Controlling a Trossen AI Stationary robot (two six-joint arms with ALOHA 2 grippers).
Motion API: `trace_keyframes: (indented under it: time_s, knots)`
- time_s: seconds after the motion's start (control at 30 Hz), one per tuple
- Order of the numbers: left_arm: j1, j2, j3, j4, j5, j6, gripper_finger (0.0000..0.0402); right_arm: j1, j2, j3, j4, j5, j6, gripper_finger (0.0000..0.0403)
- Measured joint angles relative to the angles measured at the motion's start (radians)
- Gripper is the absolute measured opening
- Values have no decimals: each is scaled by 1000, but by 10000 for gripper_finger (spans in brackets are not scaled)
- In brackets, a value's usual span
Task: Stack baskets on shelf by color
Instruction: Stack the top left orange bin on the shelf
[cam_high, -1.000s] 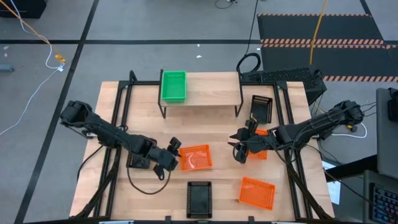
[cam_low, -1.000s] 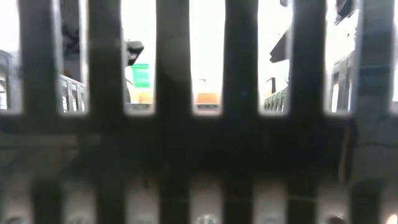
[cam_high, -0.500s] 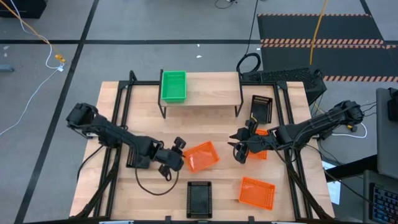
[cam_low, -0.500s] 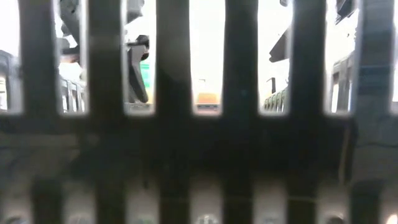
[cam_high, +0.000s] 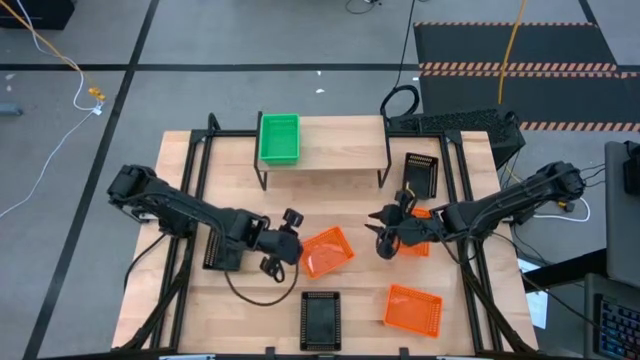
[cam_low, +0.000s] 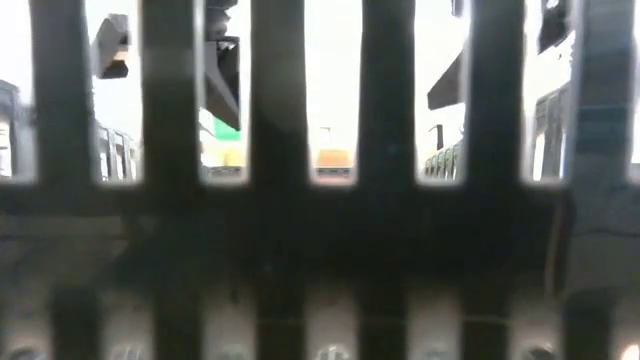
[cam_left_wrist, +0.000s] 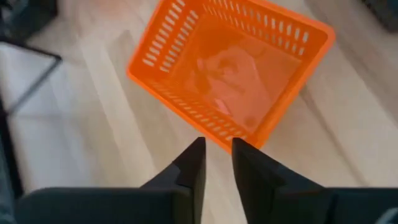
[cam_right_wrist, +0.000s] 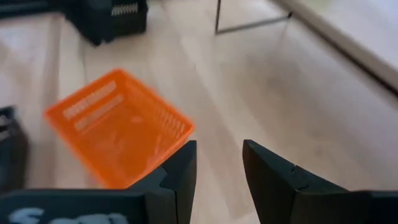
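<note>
My left gripper (cam_high: 298, 243) (cam_left_wrist: 217, 146) is slightly open by a skewed orange basket (cam_high: 326, 250) (cam_left_wrist: 230, 68) at mid-table. My right gripper (cam_high: 379, 235) (cam_right_wrist: 217, 155) hangs open to that basket's right, touching nothing, and sees it (cam_right_wrist: 118, 130) ahead. The shelf (cam_high: 335, 150) stands at the far side on its thin black legs, with a green basket (cam_high: 279, 138) on its left end. A second orange basket (cam_high: 420, 242) lies under the right arm and a third (cam_high: 413, 310) at the near right. My left gripper holds nothing; the orange basket's perforated side wall (cam_left_wrist: 214, 127) lies beyond its two fingertips, near one corner. The fingers come from the table's left, slanting down. The basket sits skewed to the table's edges.
Black baskets (cam_high: 215, 255) lie right of the shelf (cam_high: 421, 172), at the near edge (cam_high: 320, 318) and under the left arm. A black perforated wall (cam_low: 280, 200) right before the low camera blocks most of that view. The skewed orange basket lies between the two grippers.
My left gripper has moved toward the table's right and a little toward the far edge, and risen in the low view. The orange basket has shifted right and turned from square with the table to skewed.
</note>
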Motion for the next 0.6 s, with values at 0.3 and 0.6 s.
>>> trace_keyframes:
  time_s: [0.3, 0.6]
  knots:
    - [24, 4, -22, 95, 28, -85, 98, 1, 0, -209, 499, 38, -195, 123]
    - [30, 52, -24, 76, 107, -83, 98, 1, 0, -265, 679, 39, -376, 123]
